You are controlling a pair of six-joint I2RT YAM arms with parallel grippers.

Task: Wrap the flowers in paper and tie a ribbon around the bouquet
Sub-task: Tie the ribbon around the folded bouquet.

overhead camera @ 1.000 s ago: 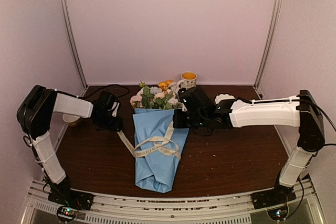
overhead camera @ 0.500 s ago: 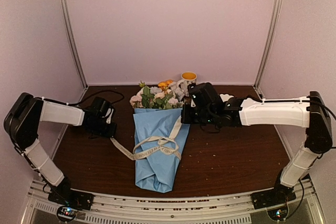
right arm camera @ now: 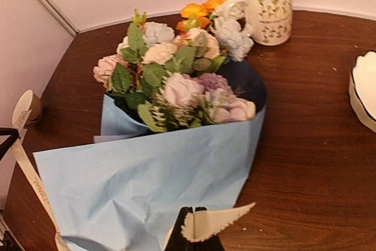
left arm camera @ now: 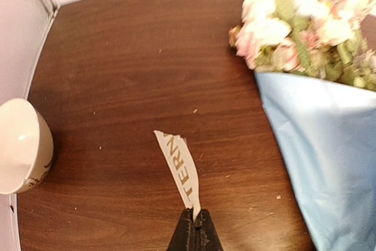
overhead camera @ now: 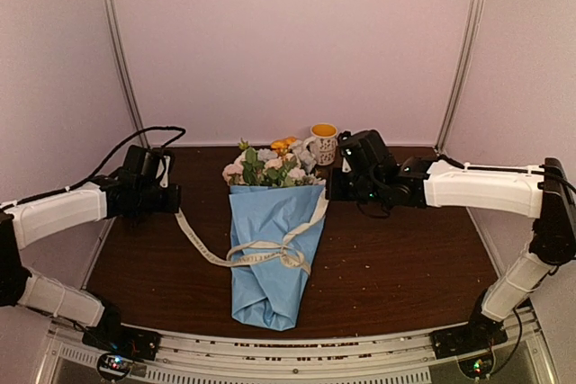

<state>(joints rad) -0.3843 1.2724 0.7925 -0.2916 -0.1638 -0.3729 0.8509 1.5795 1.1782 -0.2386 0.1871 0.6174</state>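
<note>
Both arms have swung outward, drawing the ribbon [overhead camera: 256,254] snug around the bouquet [overhead camera: 270,290], which lies on the counter [overhead camera: 405,258] between your pincers. Left pincer [left arm camera: 194,220] and right pincer [right arm camera: 195,216] each pinch a ribbon end. You're tightening the tie; next, pull evenly apart.

Soft even pinkish light, faint shadows, small highlight on the bowl [left arm camera: 23,145], flowers [left arm camera: 294,22] slightly blurred in the left wrist view
</note>
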